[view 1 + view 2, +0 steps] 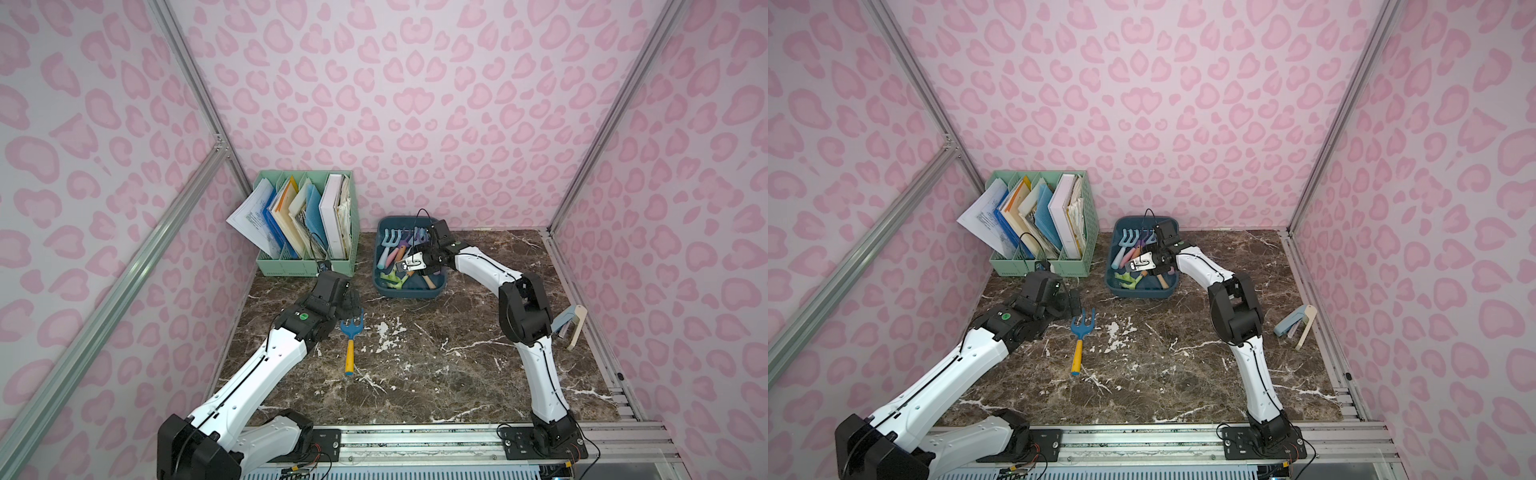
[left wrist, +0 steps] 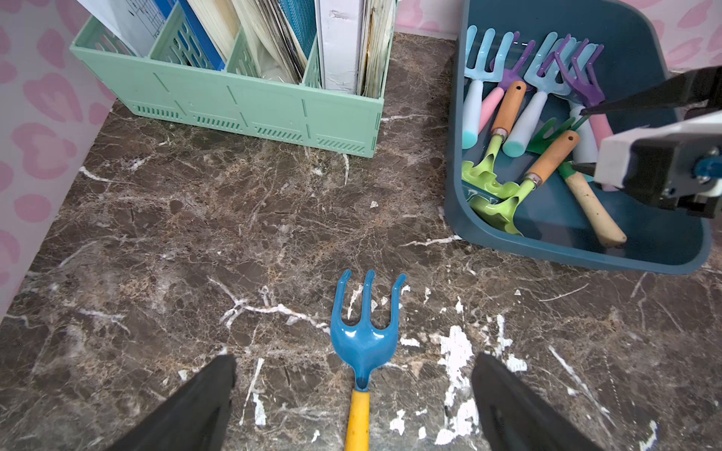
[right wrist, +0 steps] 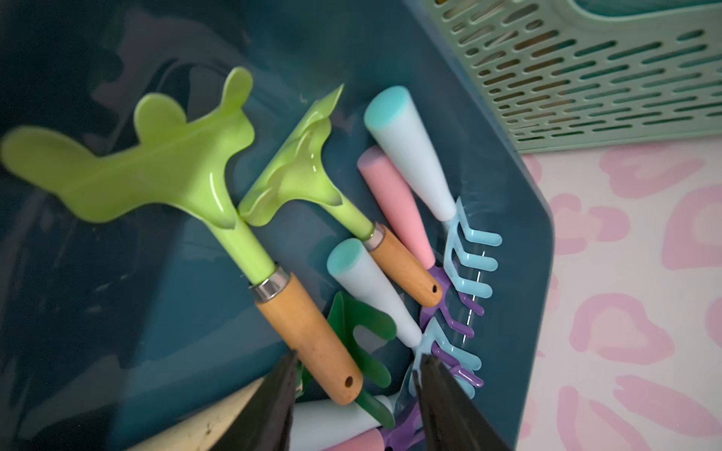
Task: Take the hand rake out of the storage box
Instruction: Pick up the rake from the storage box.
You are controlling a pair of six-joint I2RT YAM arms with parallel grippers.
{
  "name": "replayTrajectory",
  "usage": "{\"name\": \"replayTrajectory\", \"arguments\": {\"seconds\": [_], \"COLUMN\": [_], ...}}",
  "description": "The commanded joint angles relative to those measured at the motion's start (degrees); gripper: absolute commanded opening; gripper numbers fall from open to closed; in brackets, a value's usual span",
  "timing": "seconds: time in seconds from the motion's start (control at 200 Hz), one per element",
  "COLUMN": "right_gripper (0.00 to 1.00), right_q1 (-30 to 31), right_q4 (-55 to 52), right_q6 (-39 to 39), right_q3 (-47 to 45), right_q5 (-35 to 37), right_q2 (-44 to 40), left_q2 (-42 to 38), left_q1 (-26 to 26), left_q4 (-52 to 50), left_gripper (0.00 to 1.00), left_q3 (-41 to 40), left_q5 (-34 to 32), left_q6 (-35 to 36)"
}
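A blue hand rake (image 2: 365,336) lies on the worktop (image 1: 436,365) at nine o'clock, between the wide-open fingers of the left tool (image 2: 354,359). The right tool (image 3: 355,365) dips into the storage box (image 1: 409,293) at twelve o'clock among other rakes (image 3: 218,172); I can't tell whether it grips.

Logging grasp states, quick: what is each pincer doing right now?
Left pincer: open, empty, over the blue hand rake.
Right pincer: open inside the storage box, nothing gripped.

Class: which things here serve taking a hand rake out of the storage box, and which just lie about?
Job: dark teal plastic storage box; coloured hand rakes inside; blue yellow-handled rake, already out; right end effector.
Idle: mint-green slotted file rack; grey-blue stapler.
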Motion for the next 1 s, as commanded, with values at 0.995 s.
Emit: {"name": "replayTrajectory", "arguments": {"seconds": [0.995], "right_gripper": [0.27], "right_q1": [2.76], "right_q4": [-12.9], "right_q6": [-12.79], "right_q3": [15.5], "right_q5": [13.5], "right_q2": [12.98], "left_q2": [0.53], "left_q1": [0.05], "left_q4": [1.22], "left_gripper": [0.99], "left_q3": [-0.2], "left_q5": [-2.21], "left_q6": [0.63]}}
